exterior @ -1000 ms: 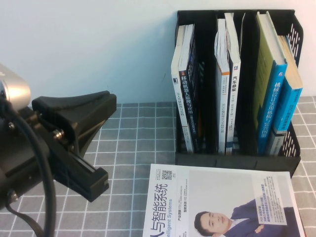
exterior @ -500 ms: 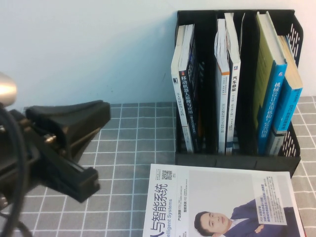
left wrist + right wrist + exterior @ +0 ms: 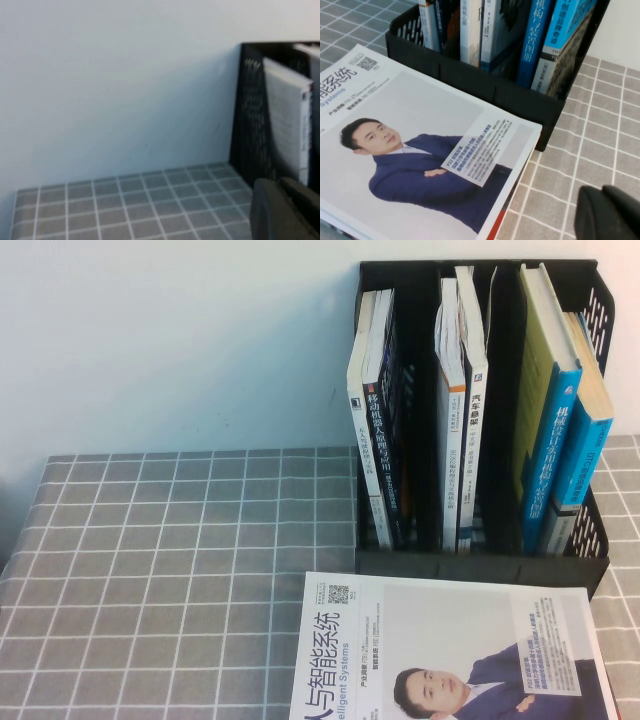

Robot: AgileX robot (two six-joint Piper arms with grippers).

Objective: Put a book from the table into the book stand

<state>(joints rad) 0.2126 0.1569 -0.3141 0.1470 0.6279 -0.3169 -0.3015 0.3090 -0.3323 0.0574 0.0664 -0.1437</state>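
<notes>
The book (image 3: 473, 430) stands upright in the middle compartment of the black book stand (image 3: 480, 566), its narrow white-and-dark spine facing me, next to another white book. Other books fill the left and right compartments. Neither arm shows in the high view. My left gripper (image 3: 281, 184) is shut and empty, low over the grey grid table (image 3: 180, 560), left of the stand's perforated side (image 3: 250, 125). My right gripper (image 3: 603, 190) is shut and empty, over the cloth in front of the stand's right corner (image 3: 540, 115).
A white book with a suited man's portrait (image 3: 450, 660) lies flat on the table in front of the stand; it also shows in the right wrist view (image 3: 420, 150). A pale wall stands behind the table. The table's left edge is at the far left.
My left arm, with its gripper shut in the foreground at the left, has drawn back leftward out of the high view. The books and stand have not moved.
</notes>
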